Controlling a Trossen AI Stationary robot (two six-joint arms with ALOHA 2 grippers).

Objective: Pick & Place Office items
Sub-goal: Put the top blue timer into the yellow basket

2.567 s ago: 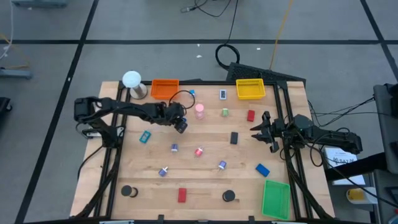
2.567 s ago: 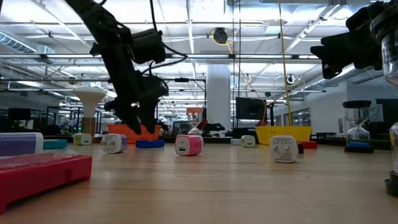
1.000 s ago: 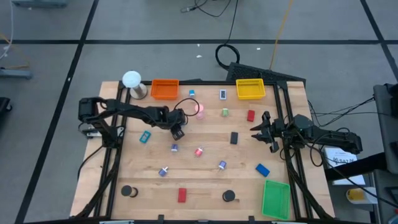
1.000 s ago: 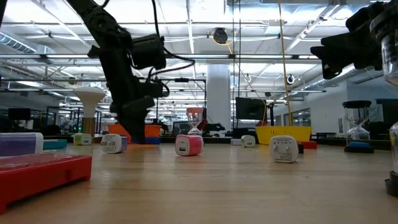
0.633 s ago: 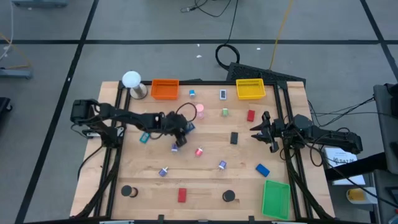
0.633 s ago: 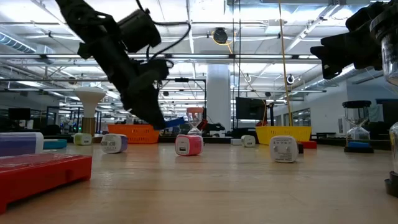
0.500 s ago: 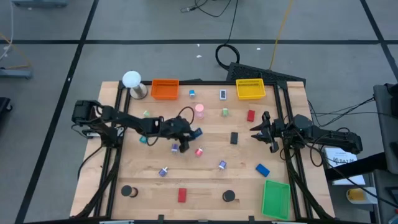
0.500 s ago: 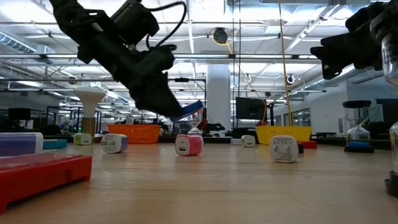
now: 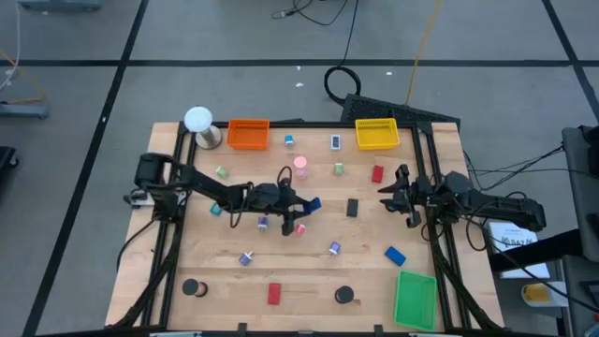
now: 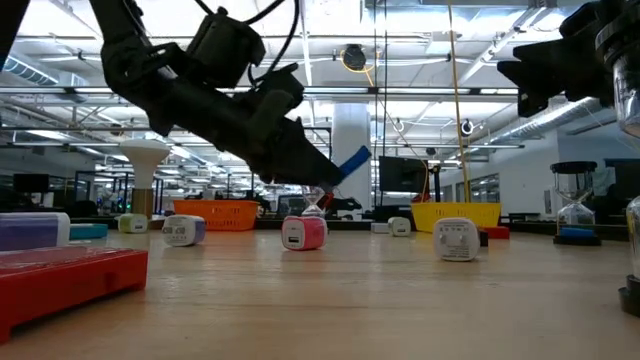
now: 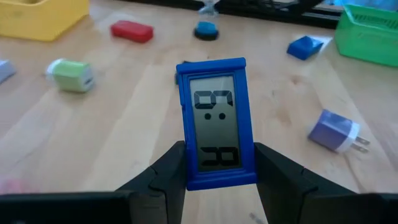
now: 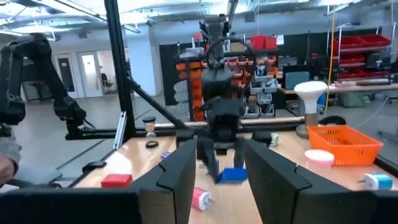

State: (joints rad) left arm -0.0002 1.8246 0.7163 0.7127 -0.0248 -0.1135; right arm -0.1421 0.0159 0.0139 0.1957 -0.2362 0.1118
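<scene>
Evidently early on, the left gripper (image 9: pixel 307 205) pinches a blue digital clock (image 11: pixel 216 121) aloft over mid-table, the right gripper (image 9: pixel 391 194) waits spread, and most items lie scattered outside the empty-looking orange tray (image 9: pixel 248 134).

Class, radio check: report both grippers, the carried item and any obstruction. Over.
Left gripper shut on blue clock, lifted mid-table. Right gripper open, parked at the right edge. Pink charger sits below the clock; nothing touching.

A blue digital clock (image 11: pixel 216 122) rides tilted above mid-table, other small items scattered around.
</scene>
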